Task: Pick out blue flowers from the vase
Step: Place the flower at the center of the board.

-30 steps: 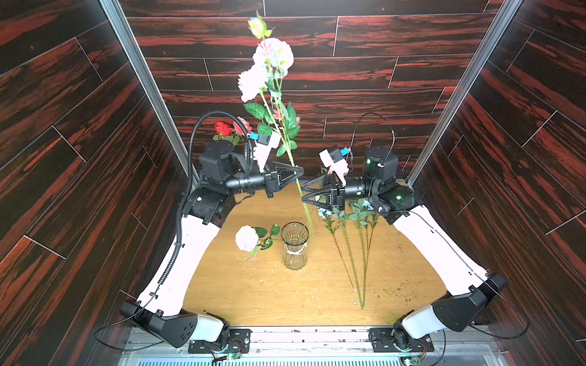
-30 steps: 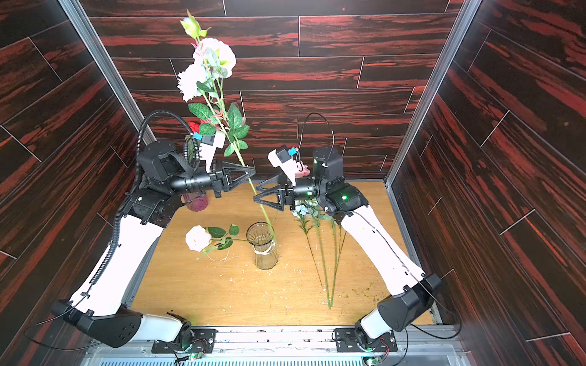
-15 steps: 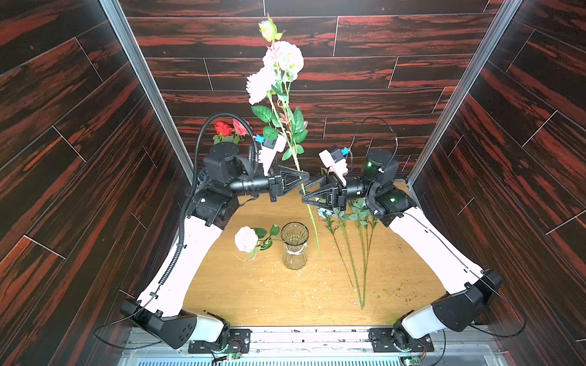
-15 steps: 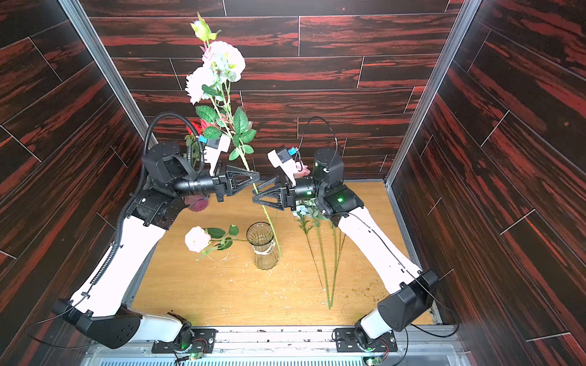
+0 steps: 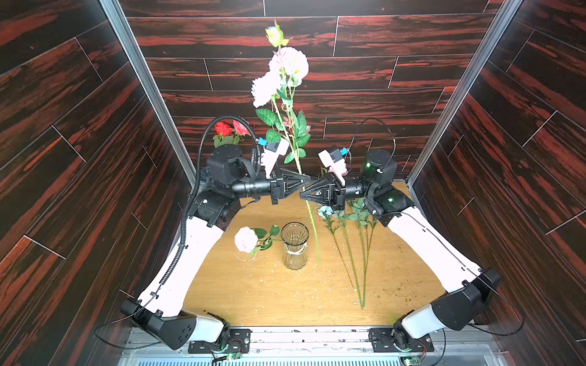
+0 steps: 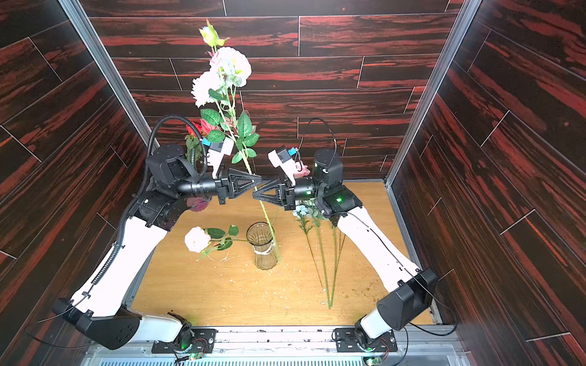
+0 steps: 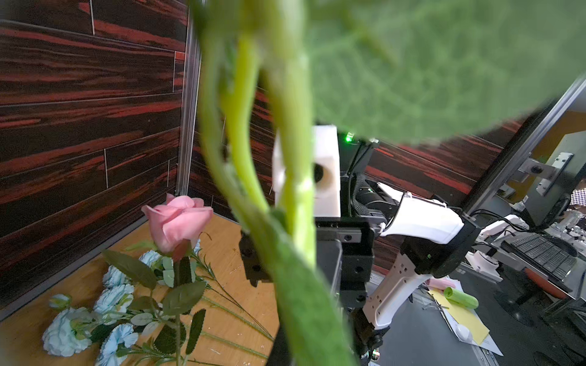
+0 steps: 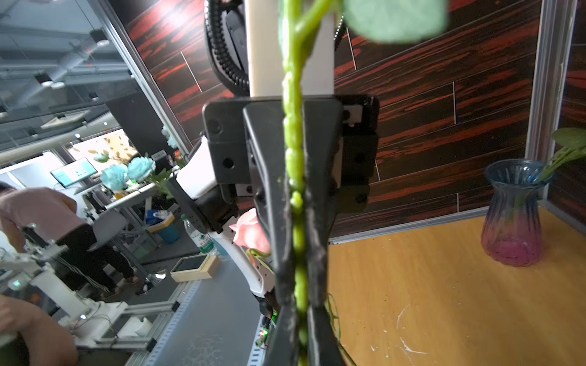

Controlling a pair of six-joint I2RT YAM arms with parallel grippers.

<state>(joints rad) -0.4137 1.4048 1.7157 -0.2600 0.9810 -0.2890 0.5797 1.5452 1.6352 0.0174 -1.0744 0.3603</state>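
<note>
A blue flowers spray (image 5: 287,68) with pale ruffled blooms stands upright above the table in both top views. My left gripper (image 5: 309,181) is shut on its green stem (image 6: 250,168). Just below it, my right gripper (image 5: 302,194) is shut on the same stem (image 8: 298,177), which runs between its dark fingers (image 8: 283,317). The stem's lower end hangs beside the clear glass vase (image 5: 295,245), outside it. In the left wrist view the blurred stem (image 7: 298,285) hides my jaws. More blue flowers (image 5: 348,228) lie on the table to the right of the vase.
A cream-pink rose (image 5: 245,239) leans out of the vase to the left. Red roses (image 5: 223,128) stand at the back left behind my left arm. A pink rose (image 7: 177,218) stands beside the lying blue blooms (image 7: 63,329). Dark wood walls close three sides.
My left arm has carried the spray slightly to the right. My right gripper has gone from open to shut on the stem.
</note>
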